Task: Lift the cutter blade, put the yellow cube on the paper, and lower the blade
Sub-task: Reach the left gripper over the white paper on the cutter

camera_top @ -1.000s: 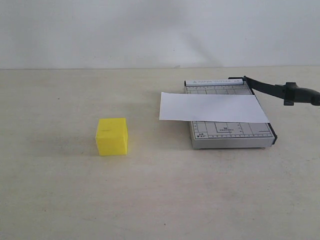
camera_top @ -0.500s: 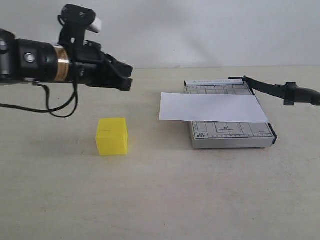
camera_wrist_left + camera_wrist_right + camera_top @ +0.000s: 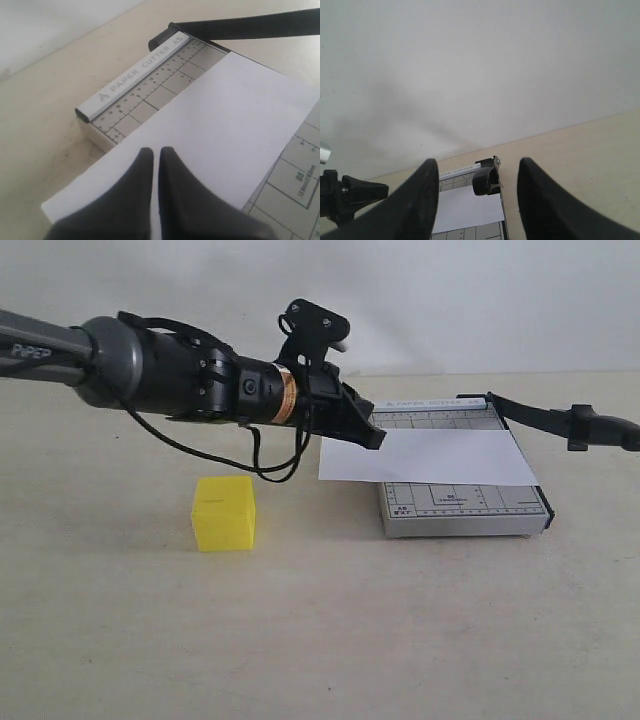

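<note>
A: Left end effector point(image 3: 372, 437)?
B: Pinched together, gripping nothing, its tips over the left end of the paper point(image 3: 430, 455). Whether they touch it I cannot tell.
A: Right end effector point(image 3: 477, 161)?
B: Jaws about half open, nothing between them, apart from the cutter.
A: Any lettering?
B: "PiPER" on the left arm point(image 3: 150, 370), and "PAPER CUTTER A5" on the ruler bar point(image 3: 135, 75) of the grey base point(image 3: 465, 510).
A: Layout, big to small?
B: The desk point(image 3: 300, 640) carries the base. The paper lies across it, overhanging its left side. The cutter blade point(image 3: 545, 418) is lifted, angling off to the right from its hinge. The yellow cube point(image 3: 224, 512) sits on the desk, well left of the cutter.
A: Changes?
B: Half a second ago the left arm hung behind the cube; now it reaches to the paper. Cube, paper and blade have not shifted.
</note>
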Controlling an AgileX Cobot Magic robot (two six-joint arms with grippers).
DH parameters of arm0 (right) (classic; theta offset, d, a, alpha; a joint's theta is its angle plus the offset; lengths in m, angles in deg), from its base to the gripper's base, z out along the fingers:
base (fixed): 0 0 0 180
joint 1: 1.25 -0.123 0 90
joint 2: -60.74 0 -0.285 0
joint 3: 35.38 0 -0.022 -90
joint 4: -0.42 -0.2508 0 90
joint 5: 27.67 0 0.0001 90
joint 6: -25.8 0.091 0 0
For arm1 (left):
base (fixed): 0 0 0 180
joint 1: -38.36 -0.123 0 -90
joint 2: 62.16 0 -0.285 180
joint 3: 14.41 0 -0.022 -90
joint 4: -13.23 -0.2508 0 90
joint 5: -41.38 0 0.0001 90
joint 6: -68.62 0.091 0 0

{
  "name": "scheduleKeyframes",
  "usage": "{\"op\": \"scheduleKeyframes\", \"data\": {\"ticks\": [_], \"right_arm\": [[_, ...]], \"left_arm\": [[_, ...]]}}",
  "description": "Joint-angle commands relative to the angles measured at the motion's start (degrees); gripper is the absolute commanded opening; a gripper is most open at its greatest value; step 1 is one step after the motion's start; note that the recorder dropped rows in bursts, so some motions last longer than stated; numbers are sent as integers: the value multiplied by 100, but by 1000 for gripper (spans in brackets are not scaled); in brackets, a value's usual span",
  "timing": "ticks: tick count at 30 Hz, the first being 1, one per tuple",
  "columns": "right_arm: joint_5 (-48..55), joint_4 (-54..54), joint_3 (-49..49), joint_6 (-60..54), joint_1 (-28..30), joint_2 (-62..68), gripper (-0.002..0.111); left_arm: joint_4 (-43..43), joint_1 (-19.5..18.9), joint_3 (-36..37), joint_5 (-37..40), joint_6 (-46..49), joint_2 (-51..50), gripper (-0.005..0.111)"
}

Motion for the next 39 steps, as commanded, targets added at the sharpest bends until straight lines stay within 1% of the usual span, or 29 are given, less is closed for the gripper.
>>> {"op": "scheduleKeyframes", "data": {"ticks": [1, 10, 14, 24, 31, 39], "right_arm": [[-53, -13, 14, -41, -5, -17, 47], [70, -13, 14, -43, -5, -17, 47], [79, -13, 14, -43, -5, -17, 47], [79, -13, 14, -43, -5, -17, 47], [85, -13, 14, -43, -181, -19, 47], [85, -13, 14, -43, -219, -19, 47]], "left_arm": [[51, 157, -462, 34, 38, -320, 4], [64, 239, -1145, -76, 38, -971, 4], [64, 253, -1323, -174, 38, -1145, 4], [2, 453, -1321, -115, 38, -1213, 4], [2, 500, -1321, -26, 38, -1240, 4], [2, 500, -1321, 40, 38, -1372, 4]]}}
